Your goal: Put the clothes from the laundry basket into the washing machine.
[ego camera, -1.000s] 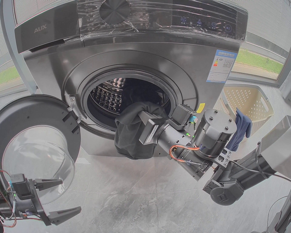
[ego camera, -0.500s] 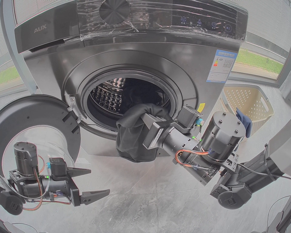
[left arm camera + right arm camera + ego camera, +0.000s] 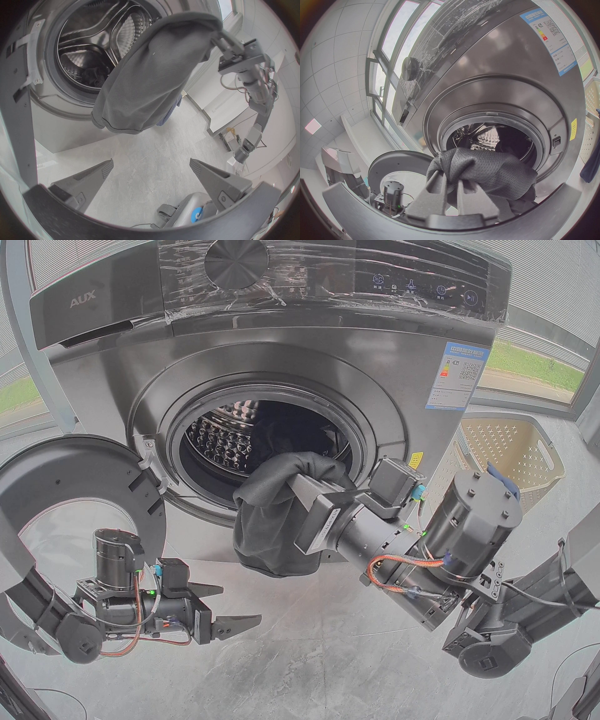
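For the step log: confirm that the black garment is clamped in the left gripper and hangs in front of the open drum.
Wrong arm. The black garment is clamped in the right gripper, as the right wrist view shows; the left gripper is open and empty. It does hang in front of the open drum.

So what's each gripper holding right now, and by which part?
Right gripper pinches the dark garment by a bunched fold at its top; the rest hangs free. Left gripper is open, holding nothing.
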{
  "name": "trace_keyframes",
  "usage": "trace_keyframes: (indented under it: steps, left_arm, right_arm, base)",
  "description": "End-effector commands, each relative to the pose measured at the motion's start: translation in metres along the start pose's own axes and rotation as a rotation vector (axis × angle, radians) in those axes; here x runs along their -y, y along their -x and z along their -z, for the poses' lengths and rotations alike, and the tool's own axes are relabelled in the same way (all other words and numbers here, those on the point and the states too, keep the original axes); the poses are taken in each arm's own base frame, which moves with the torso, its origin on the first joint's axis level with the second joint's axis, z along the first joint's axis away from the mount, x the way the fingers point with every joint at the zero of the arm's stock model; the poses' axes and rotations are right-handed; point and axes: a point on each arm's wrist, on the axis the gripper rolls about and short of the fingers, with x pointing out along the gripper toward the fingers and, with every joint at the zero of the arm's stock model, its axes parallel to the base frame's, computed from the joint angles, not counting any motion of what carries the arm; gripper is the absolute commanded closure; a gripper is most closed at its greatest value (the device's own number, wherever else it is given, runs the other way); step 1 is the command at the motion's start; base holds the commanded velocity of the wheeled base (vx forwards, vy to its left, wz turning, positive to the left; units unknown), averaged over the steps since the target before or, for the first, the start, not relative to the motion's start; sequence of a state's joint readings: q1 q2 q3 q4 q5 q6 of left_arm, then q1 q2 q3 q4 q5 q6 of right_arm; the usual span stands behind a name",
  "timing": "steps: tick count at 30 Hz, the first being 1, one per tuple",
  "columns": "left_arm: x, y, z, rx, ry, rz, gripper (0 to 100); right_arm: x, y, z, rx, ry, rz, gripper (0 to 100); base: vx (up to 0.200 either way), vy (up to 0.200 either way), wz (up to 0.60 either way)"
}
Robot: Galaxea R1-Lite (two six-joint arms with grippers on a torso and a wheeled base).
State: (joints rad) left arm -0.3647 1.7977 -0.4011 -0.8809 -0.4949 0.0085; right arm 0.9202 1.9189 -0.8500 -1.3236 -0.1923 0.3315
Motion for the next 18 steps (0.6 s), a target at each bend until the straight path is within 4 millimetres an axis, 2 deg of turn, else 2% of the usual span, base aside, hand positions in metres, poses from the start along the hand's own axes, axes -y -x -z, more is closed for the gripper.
trace_keyframes:
  steps: [1,18]
  left_arm:
    - [-0.01,-0.024,0.003,-0.026,0.038,-0.003,0]
    - [-0.037,-0.069,-0.006,0.107,0.076,-0.12,0]
  right_arm:
    - [-0.003,0.002,0.0,-0.002,-0.004,-0.009,100]
    - [-0.014,0.005,0.003,-0.013,-0.01,-0.042,100]
  base:
    - [0.0,0.0,0.0]
    - [0.0,0.0,0.0]
